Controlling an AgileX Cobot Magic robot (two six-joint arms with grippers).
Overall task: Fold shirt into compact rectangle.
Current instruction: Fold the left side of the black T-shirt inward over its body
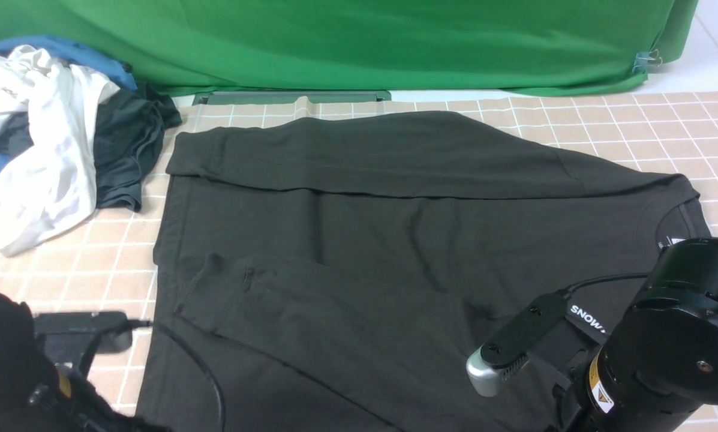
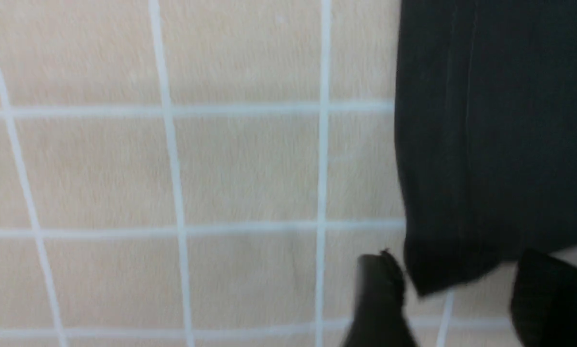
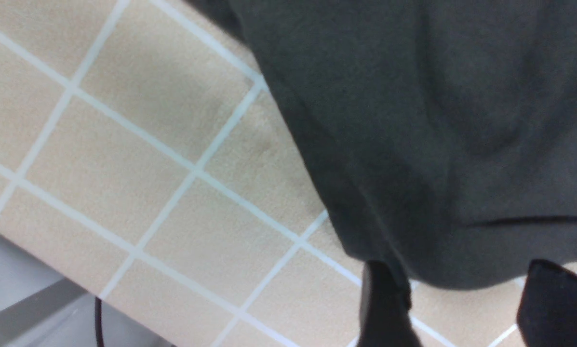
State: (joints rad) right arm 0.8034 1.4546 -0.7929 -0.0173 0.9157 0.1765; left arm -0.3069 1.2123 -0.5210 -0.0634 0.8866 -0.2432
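A: The left end effector point(image 2: 457, 260) and the right end effector point(image 3: 457, 267) both stand spread, pinching nothing. The shirt point(image 1: 364, 240) lies on the desk point(image 1: 664, 120), its edge between each one's jaws.

B: The risk?

A: If either one pulls away low, I think a jaw could snag that loose edge and drag the fold open.
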